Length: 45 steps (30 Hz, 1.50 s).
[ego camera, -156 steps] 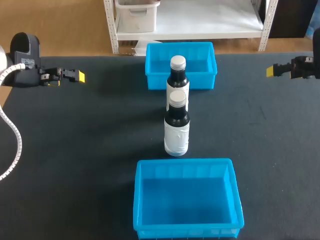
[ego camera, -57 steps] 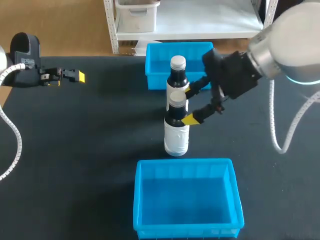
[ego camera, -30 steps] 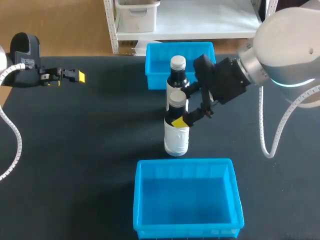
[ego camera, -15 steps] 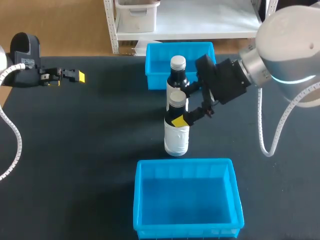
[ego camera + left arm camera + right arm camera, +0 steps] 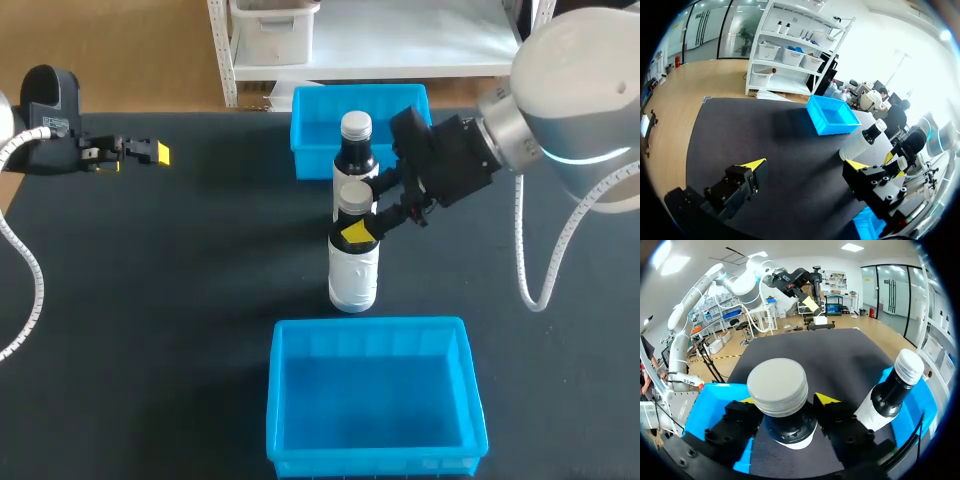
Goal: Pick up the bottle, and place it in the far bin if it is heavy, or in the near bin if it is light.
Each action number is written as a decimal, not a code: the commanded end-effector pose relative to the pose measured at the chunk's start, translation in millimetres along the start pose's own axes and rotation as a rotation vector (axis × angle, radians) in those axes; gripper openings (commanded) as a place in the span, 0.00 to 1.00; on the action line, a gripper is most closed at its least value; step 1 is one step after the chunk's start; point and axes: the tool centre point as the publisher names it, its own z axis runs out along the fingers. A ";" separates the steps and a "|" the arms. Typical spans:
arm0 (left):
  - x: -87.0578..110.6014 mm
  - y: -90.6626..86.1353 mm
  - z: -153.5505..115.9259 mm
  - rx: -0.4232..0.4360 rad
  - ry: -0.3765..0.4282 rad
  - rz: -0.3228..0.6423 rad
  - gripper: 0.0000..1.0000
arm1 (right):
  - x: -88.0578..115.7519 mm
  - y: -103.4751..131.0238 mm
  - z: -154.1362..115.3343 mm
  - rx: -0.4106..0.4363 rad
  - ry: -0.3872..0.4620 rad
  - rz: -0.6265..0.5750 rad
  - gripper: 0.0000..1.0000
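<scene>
Black table (image 5: 150, 300): right gripper (image 5: 787, 401) clamps near bottle (image 5: 353, 275) neck; left gripper (image 5: 807, 165) spread wide, empty.

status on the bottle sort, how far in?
Done: approach only; the right gripper sits around the neck of the near bottle. In hand: the grasp; a firm hold can't be confirmed, and the bottle stands on the table. To do: lift, judge weight, place in the far bin or near bin; neither holds a bottle. The left gripper is open.
</scene>
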 end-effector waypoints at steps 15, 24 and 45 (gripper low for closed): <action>0.0 0.0 0.0 0.000 0.000 0.000 1.00 | -2.9 8.4 -39.9 0.057 0.010 0.009 0.38; 0.0 0.0 0.0 0.000 0.000 0.000 1.00 | 9.6 -3.0 -92.3 0.179 0.011 0.078 0.36; 0.0 0.0 0.0 0.000 0.000 0.000 1.00 | -47.2 65.9 -160.2 0.123 -0.023 0.024 0.34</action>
